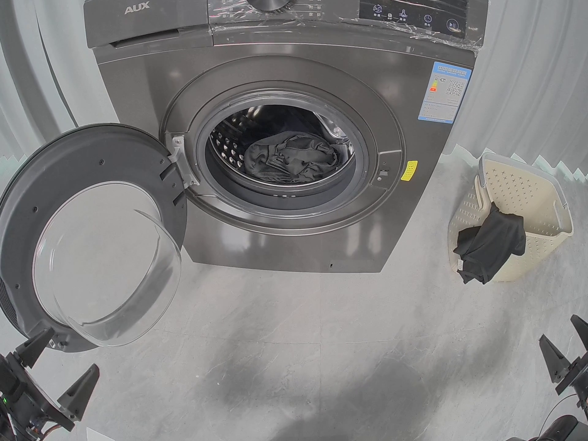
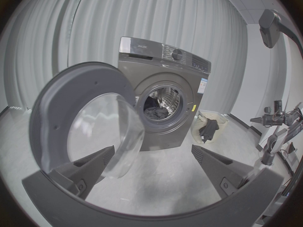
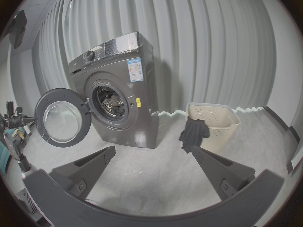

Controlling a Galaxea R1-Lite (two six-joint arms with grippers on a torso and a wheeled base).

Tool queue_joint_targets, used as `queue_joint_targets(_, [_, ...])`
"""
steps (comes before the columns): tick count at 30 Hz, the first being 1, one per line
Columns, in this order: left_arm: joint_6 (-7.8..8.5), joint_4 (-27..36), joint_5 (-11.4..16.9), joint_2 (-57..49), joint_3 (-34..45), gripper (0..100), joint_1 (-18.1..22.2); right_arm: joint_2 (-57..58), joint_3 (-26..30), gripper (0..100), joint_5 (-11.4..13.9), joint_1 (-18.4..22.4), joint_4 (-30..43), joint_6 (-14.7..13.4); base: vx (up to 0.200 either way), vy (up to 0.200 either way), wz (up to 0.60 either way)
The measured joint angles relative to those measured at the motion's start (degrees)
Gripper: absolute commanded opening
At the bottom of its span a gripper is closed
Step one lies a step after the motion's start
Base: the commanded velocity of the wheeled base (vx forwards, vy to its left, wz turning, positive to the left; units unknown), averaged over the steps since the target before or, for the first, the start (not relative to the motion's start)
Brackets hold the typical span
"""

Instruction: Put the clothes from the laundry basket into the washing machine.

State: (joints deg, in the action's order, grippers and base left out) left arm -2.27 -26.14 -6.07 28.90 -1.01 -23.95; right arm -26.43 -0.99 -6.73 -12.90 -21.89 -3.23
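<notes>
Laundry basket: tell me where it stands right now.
In the head view the laundry basket stands on the floor at the right, beside the washing machine, with a black garment draped over its front rim.

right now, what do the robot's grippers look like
Both the left gripper and right gripper are matte dark grey to black, each with two wedge-shaped, pointed fingers on a curved dark base; thin reddish wires run at the left one's wrist.

Washing machine (image 1: pixel 153 87): brushed grey metal, satin; panel under glossy film. Door (image 1: pixel 104 258): clear glossy bowl. Laundry basket (image 1: pixel 533 203): matt perforated plastic. Clothes (image 1: pixel 490 246): matt black cloth.
</notes>
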Motion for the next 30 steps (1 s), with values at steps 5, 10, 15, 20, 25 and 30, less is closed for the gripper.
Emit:
queue_joint_targets(5, [-0.24, 11.8, 3.0, -11.3, 0.0, 100, 5.5, 10.2, 0.0, 100, 0.7, 4.4, 8.6, 0.5, 0.0, -0.2, 0.0])
queue_joint_targets(10, [-0.52, 17.5, 5.9, -18.8, 0.0, 100, 9.6, 18.9, 0.0, 100, 4.7, 9.3, 17.4, 0.5, 0.0, -0.2, 0.0])
queue_joint_targets(15, [-0.57, 19.7, 6.4, -21.9, 0.0, 100, 11.1, 23.2, 0.0, 100, 8.5, 11.6, 18.6, 0.5, 0.0, -0.2, 0.0])
queue_joint_targets(20, [-0.4, 21.1, 5.5, -23.3, 0.0, 100, 14.2, 24.8, 0.0, 100, 5.4, 12.3, 20.2, 1.0, 0.0, -0.2, 0.0])
queue_joint_targets(25, [-0.57, 22.0, 10.1, -25.4, 0.0, 100, 21.3, 25.5, 0.0, 100, 5.1, 12.7, 21.2, 2.0, 0.0, -0.2, 0.0])
queue_joint_targets(30, [0.94, 23.6, 11.6, -27.1, 0.0, 100, 23.6, 25.7, 0.0, 100, 5.2, 12.7, 21.5, 2.3, 0.0, -0.2, 0.0])
